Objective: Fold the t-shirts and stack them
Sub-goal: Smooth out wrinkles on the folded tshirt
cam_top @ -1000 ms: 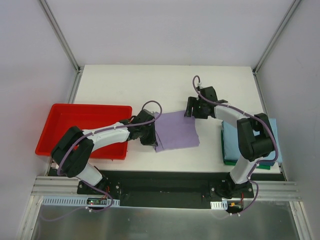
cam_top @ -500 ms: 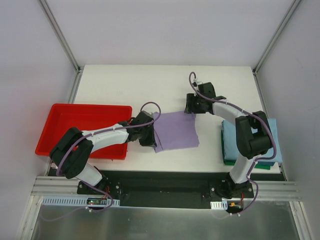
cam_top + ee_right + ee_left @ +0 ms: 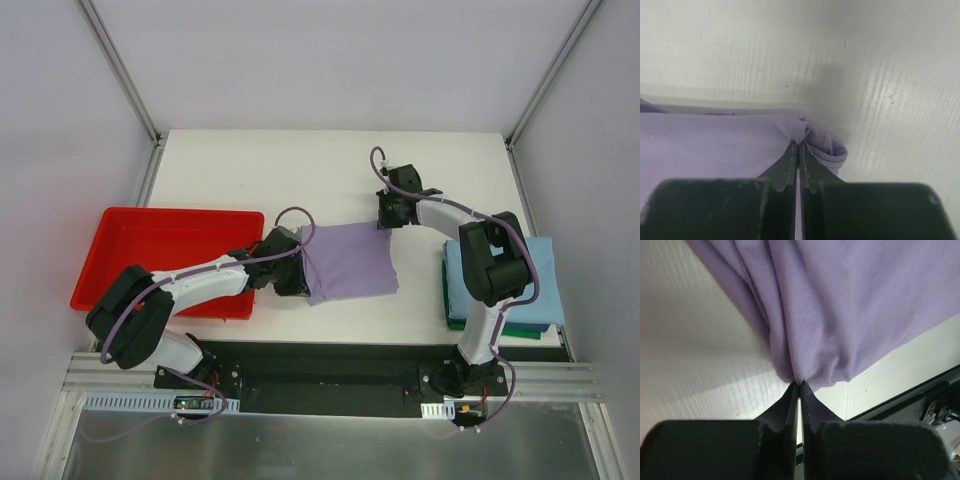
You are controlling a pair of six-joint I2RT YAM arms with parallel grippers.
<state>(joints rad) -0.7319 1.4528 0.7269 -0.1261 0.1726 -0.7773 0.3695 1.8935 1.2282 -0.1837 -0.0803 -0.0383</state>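
Near the middle of the white surface (image 3: 290, 170) the lavender t-shirt (image 3: 350, 262) lay folded into a rough square. The left gripper (image 3: 296, 284) was pressed together on a bunched fold at the shirt's near left corner. The right gripper (image 3: 386, 222) was pinching the far right corner, and the cloth puckered at both sets of tips. Holding two opposite corners looked like readiness to lift or shift the folded shirt as one piece without letting it fall open, probably to take it to the pile.

That pile sat at the right edge of the surface, beside the right arm. It consisted of the light blue t-shirt (image 3: 455, 290) folded on top of the dark green t-shirt (image 3: 525, 333), of which only a thin edge showed underneath. A red tray (image 3: 180, 212) stood at the left, reaching past the surface's edge. Plain pale walls (image 3: 330, 60) closed the surface in on three sides, with metal posts (image 3: 120, 70) running up the far corners.
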